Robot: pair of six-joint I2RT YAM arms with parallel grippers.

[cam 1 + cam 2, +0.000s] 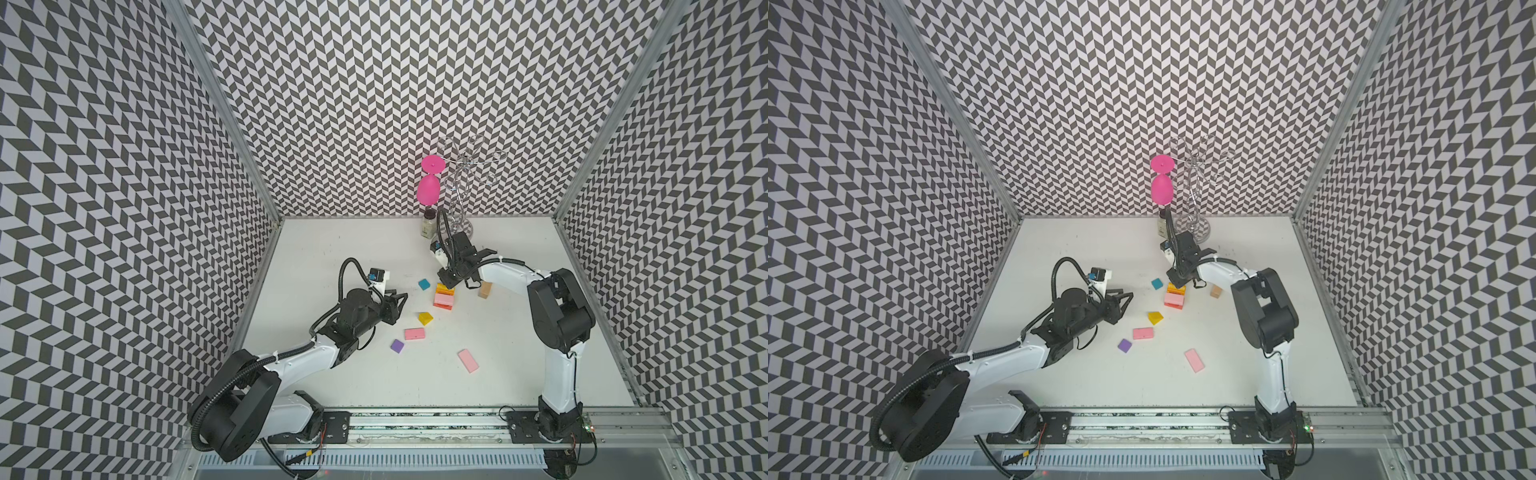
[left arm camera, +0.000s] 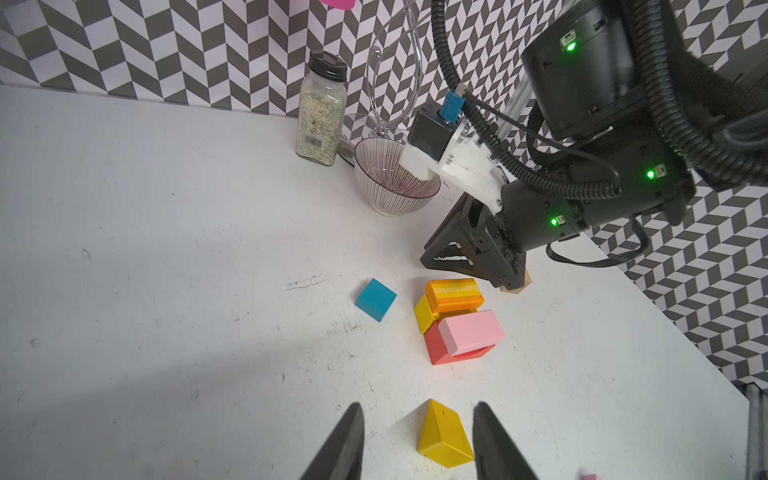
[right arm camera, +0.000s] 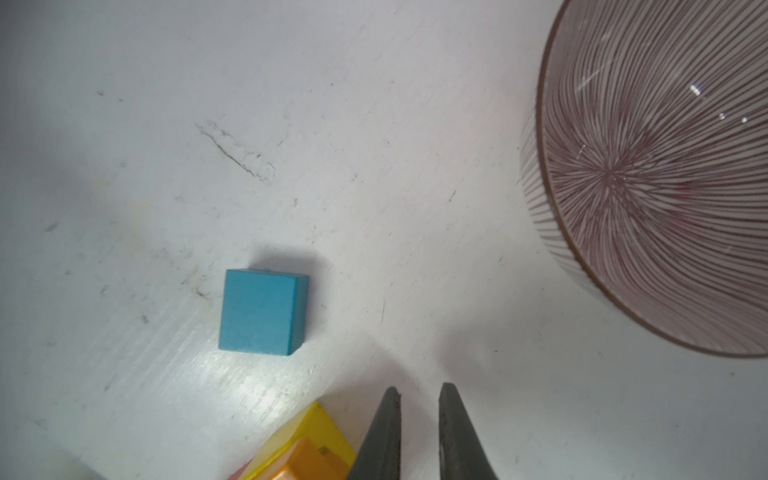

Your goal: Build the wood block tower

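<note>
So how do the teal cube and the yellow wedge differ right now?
Shape: teal cube is square-faced; yellow wedge is a triangular prism lying on a flat face. Place: teal cube sits apart beside the stack, by the shut right gripper; yellow wedge lies in front of the open left gripper. Shared: both loose on the table, neither gripped.

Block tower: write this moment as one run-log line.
stack: pink slab on red block, orange block on yellow block | right claw: shut, empty, beside stack | left claw: open, facing yellow wedge
</note>
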